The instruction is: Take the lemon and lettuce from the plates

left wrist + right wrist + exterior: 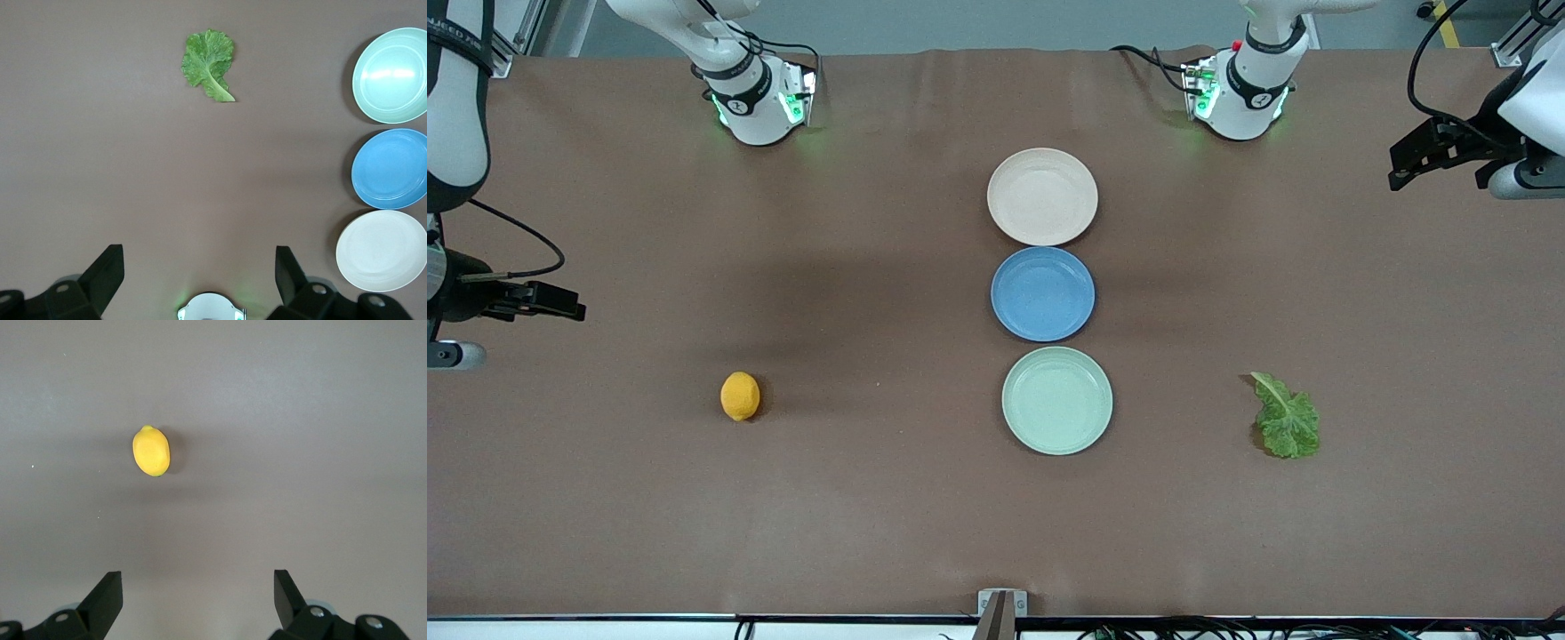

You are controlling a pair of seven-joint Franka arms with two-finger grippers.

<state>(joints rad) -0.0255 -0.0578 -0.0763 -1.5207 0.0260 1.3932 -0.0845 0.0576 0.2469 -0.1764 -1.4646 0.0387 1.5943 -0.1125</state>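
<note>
The lemon [740, 396] lies on the bare table toward the right arm's end, on no plate; it also shows in the right wrist view [151, 451]. The lettuce [1286, 416] lies on the bare table toward the left arm's end and shows in the left wrist view [209, 64]. The beige-pink plate [1042, 196] and the mint green plate [1057, 400] are empty. My left gripper [1400, 171] is open and empty, high over its end of the table [199, 257]. My right gripper [569, 307] is open and empty, high over its own end [198, 581].
An empty blue plate [1042, 293] sits between the two task plates, the three in a touching row at mid-table. The arms' bases [760, 102] [1240, 93] stand along the table edge farthest from the front camera. Brown tabletop surrounds the lemon and the lettuce.
</note>
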